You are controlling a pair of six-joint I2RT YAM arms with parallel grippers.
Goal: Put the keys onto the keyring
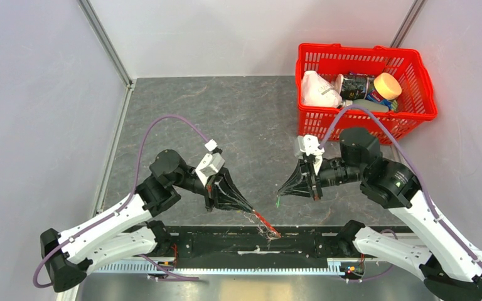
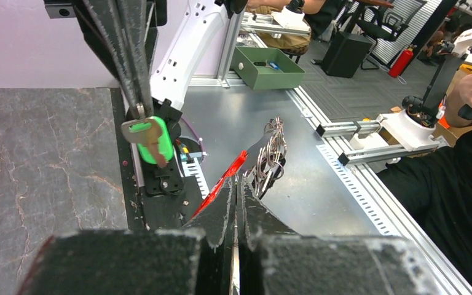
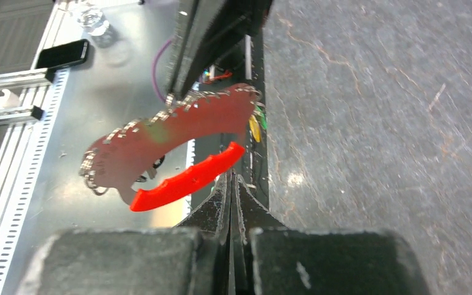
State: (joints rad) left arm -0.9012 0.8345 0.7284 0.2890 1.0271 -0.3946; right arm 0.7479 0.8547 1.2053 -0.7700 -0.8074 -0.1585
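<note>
Grey marbled table [image 1: 238,119] between pale walls, with a red basket [image 1: 423,94] at 2 o'clock. From above, the left gripper [image 1: 251,212] is clenched on the keyring [image 1: 265,222], which slants toward 5 o'clock with a row of empty rings. The right gripper [image 1: 280,191] sits near, at 2 o'clock of it, pinched shut.

Left wrist: the closed jaws grasp the keyring's ringed edge, with the empty rings at 1 o'clock. At 11 o'clock the right gripper's fingers [image 2: 129,55] pinch a green-tagged key [image 2: 150,140].

Right wrist: jaws pressed together; the red part lies just at 10 o'clock — contact unclear.
</note>
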